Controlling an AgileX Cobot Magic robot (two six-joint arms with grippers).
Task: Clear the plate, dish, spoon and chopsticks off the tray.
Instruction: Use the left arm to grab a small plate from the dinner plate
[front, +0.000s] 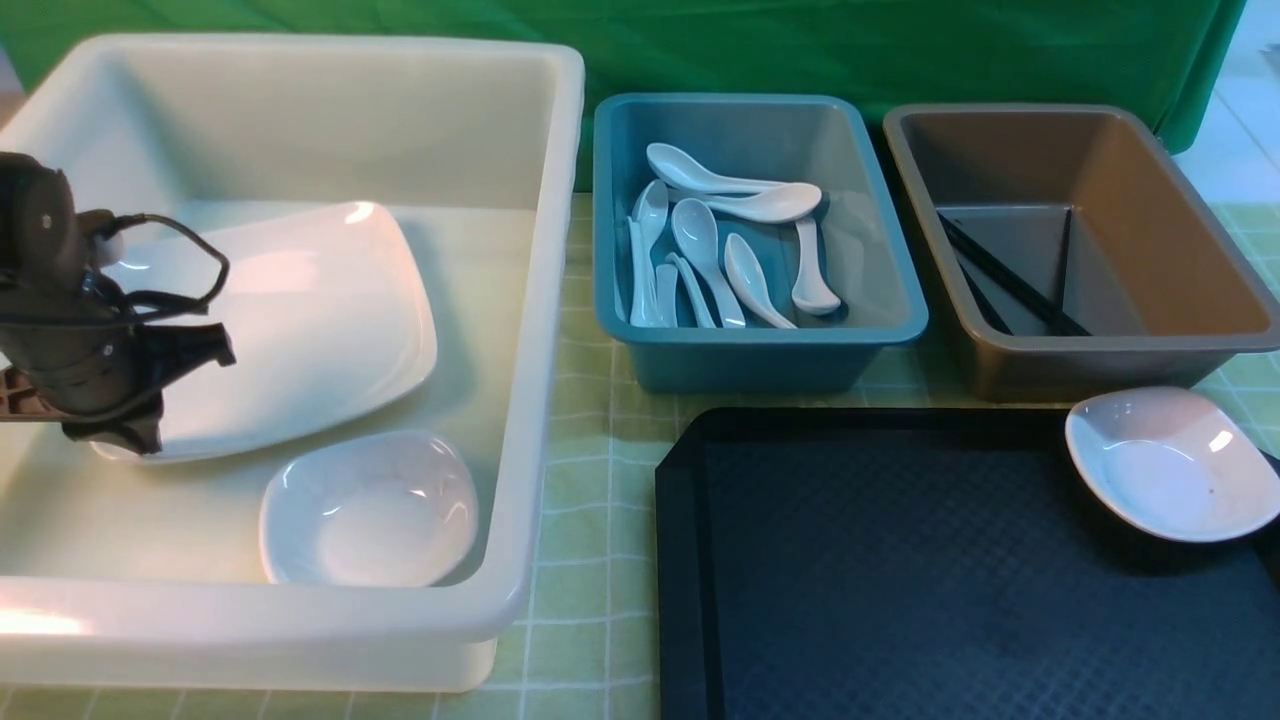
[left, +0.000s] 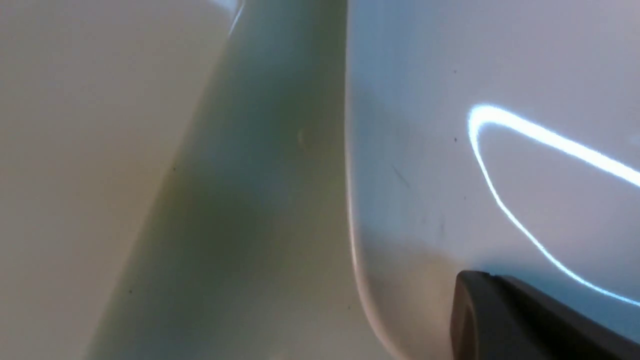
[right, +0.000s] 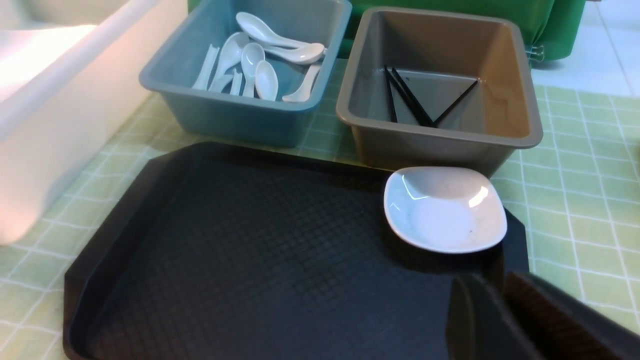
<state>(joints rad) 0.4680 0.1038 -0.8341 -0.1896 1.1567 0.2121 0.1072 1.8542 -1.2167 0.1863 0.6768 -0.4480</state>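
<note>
The plate (left: 450, 175) fills half my view, glossy white with a curved glare streak. My black fingertip (left: 525, 320) overlaps it; beside its rounded edge is the pale bin (left: 100, 150).

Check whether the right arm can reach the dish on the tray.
Probably yes. The dish sits on a corner of the tray, nothing over it, right gripper well above and short of it; only the brown bin crowds it behind.

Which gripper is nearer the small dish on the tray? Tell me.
Right. The right gripper is high up and short of the dish on the tray; the left gripper is far off inside the white bin, at the plate.
</note>
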